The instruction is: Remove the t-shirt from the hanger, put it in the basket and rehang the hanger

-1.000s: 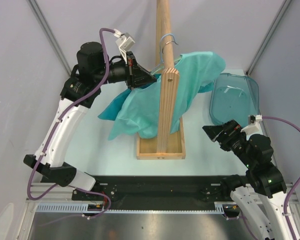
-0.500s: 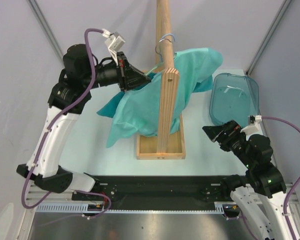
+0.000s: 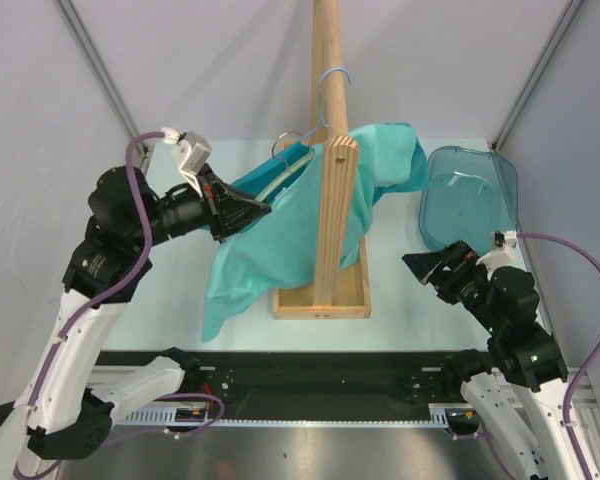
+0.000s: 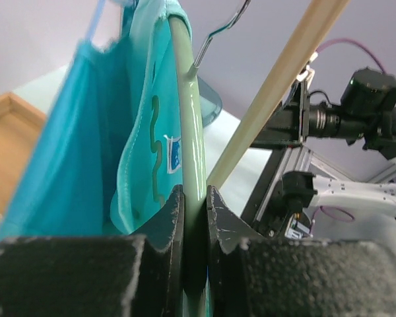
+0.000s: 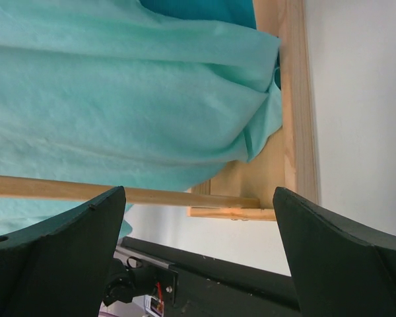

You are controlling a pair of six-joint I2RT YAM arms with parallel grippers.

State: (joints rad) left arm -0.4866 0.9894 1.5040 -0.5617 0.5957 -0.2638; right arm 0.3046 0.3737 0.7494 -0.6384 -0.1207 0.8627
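A teal t-shirt [image 3: 280, 235] hangs on a pale green hanger [image 3: 277, 180] and drapes round the upright wooden post [image 3: 335, 220]. The hanger's metal hook [image 3: 285, 140] is free, left of the post. My left gripper [image 3: 248, 208] is shut on the hanger's arm [image 4: 188, 119], with the shirt's neck [image 4: 145, 152] just beside the fingers [image 4: 173, 218]. My right gripper [image 3: 425, 268] is open and empty, right of the stand's wooden base [image 3: 320, 298]. The right wrist view shows the shirt [image 5: 119, 86] ahead of the open gripper [image 5: 198, 191].
A clear blue plastic bin [image 3: 470, 195] lies at the back right. A long wooden rod [image 3: 325, 40] with a blue wire loop [image 3: 332, 73] runs back from the post. The upright post [image 5: 66, 188] crosses in front of the shirt in the right wrist view.
My left arm has swung left and towards the near edge with the hanger in its grip. The shirt has been dragged left round the post. The right arm has not moved.
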